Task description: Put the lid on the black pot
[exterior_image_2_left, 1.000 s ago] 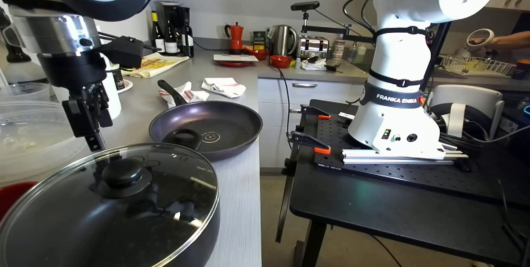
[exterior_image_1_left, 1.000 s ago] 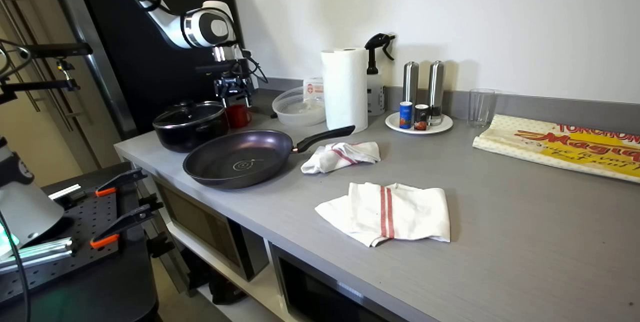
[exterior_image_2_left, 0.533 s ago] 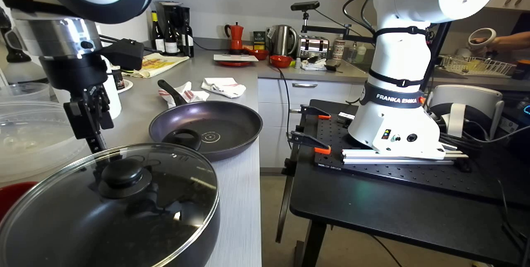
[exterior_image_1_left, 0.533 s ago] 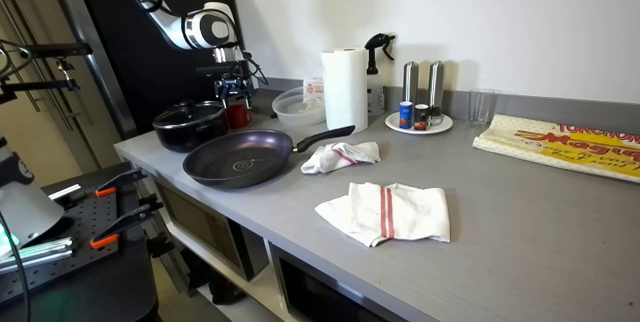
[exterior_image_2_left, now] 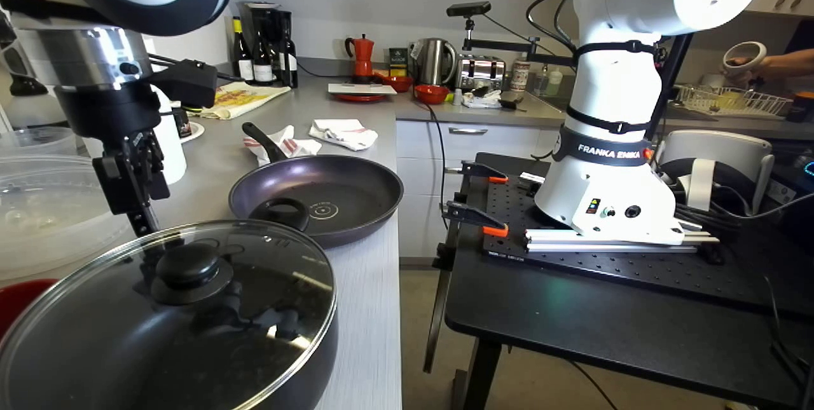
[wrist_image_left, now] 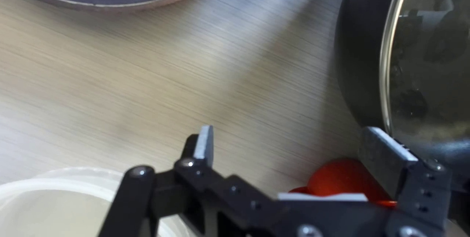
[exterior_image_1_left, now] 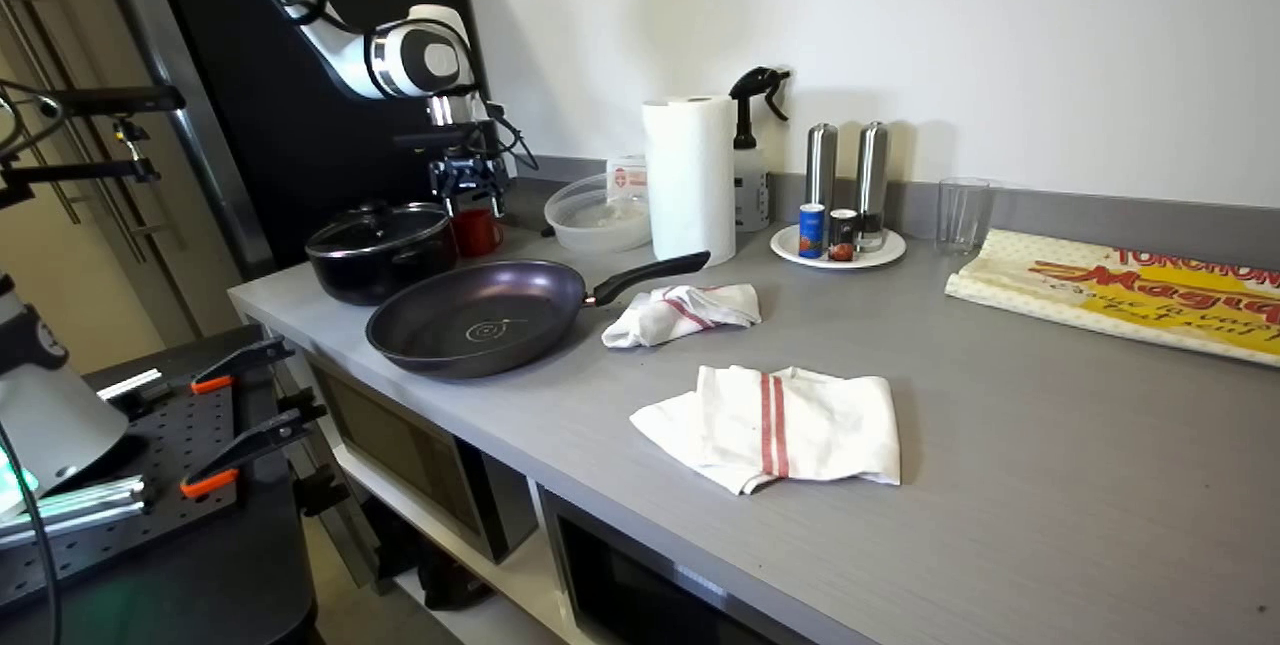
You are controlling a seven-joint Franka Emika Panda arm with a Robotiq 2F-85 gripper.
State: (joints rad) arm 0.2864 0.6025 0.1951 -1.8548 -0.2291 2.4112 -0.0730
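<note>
The see-through glass lid (exterior_image_1_left: pixel 375 229) rests on the black pot (exterior_image_1_left: pixel 385 270) at the far end of the counter. In an exterior view the lid (exterior_image_2_left: pixel 184 327) lies flat over the black pot (exterior_image_2_left: pixel 324 359), its black knob upward. In the wrist view the lid's metal rim (wrist_image_left: pixel 387 57) and the pot's side (wrist_image_left: pixel 358 53) show at the right. My gripper (exterior_image_1_left: pixel 475 202) is open and empty beside the pot, above the red mug (exterior_image_1_left: pixel 477 233). In the wrist view my gripper (wrist_image_left: pixel 295 144) has its fingers wide apart, with the mug (wrist_image_left: pixel 345 178) partly hidden behind them.
A dark frying pan (exterior_image_1_left: pixel 480 320) stands near the pot, its handle (exterior_image_1_left: pixel 650 275) pointing away. A clear bowl-like container (exterior_image_1_left: pixel 600 215) is by the wall, near a paper towel roll (exterior_image_1_left: pixel 690 180). White cloths (exterior_image_1_left: pixel 790 425) lie on the counter (exterior_image_1_left: pixel 1000 525).
My gripper has shifted only very slightly and stays open. The lid, pot and pan have not moved. In the background, a hand with a white ring has moved a little.
</note>
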